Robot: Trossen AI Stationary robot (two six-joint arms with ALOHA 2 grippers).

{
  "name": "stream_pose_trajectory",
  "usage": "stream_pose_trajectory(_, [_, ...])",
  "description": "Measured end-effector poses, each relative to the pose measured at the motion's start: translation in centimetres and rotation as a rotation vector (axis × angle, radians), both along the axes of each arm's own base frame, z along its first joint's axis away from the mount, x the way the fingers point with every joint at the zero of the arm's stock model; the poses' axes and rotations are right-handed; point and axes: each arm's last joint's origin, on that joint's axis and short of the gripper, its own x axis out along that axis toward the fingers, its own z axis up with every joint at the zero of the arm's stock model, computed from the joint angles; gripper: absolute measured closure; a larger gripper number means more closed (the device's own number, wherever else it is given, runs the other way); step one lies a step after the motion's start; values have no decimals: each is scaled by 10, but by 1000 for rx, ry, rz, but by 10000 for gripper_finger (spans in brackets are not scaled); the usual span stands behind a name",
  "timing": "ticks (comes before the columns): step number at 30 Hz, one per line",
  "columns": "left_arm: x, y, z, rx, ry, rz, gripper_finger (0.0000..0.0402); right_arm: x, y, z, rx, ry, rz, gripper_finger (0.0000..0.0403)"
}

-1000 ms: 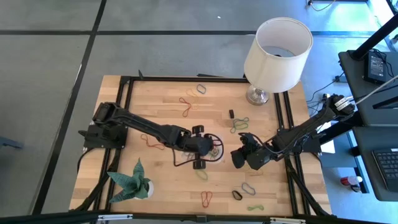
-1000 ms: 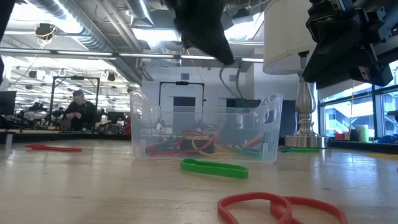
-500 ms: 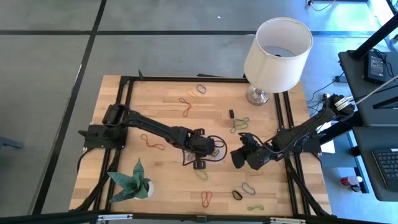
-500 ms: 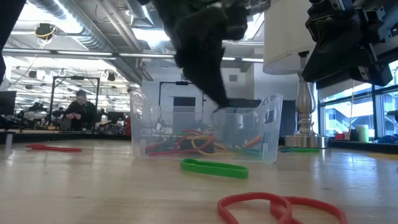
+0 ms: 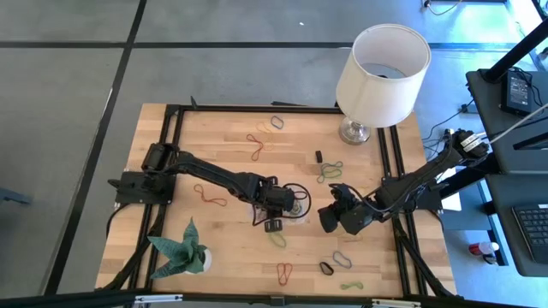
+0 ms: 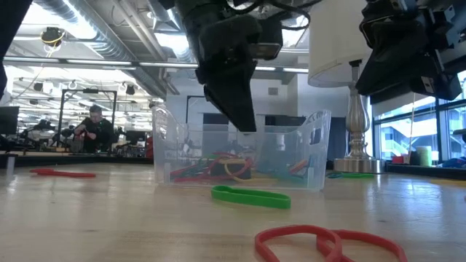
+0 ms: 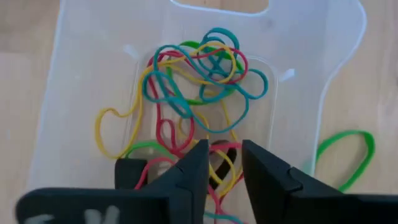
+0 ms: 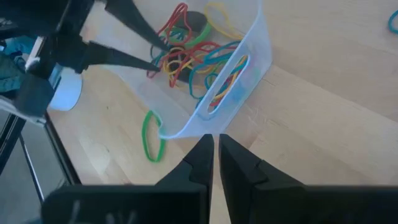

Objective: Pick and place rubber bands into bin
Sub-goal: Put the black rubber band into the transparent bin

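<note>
The bin (image 5: 292,202) is a small clear tray near the table's middle, resting flat on its bottom. A tangle of red, yellow, green and teal rubber bands (image 7: 199,81) lies inside it, with a black one (image 8: 195,21) among them. My left gripper (image 7: 222,155) points down into the bin, open by a narrow gap. In the low view its tips (image 6: 245,125) hang below the rim and above the pile (image 6: 231,169). My right gripper (image 8: 216,146) is shut and hovers off the table just right of the bin (image 5: 328,217).
Loose bands lie flat on the wood: a green one (image 5: 276,239) just near of the bin, a red one (image 5: 284,272), others near the right front (image 5: 342,257) and toward the far edge (image 5: 257,145). A white lamp (image 5: 381,64) stands far right and a paper plant (image 5: 180,248) near left.
My left gripper was already pointing mostly down above the bin; it has turned a little and has dropped until its tips are inside the bin's walls. The bin and the loose bands have not moved.
</note>
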Motion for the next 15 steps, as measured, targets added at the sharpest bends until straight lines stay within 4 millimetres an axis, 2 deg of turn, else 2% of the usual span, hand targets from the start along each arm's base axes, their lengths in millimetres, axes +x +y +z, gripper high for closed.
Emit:
stream_pose_trajectory(3, [-8,3,8,3,44,3,297,-2,3,0,-1,2,15,373])
stream_pose_trajectory(8, [-24,7,35,3,45,-1,301,-5,11,1,4,-9,51,384])
stream_pose_trajectory(12, [-38,3,58,16,22,-70,322,-7,23,5,-18,-67,141,398])
stream_pose_trajectory(15, [-48,0,72,25,-16,-150,358,-8,32,11,-50,-147,163,399])
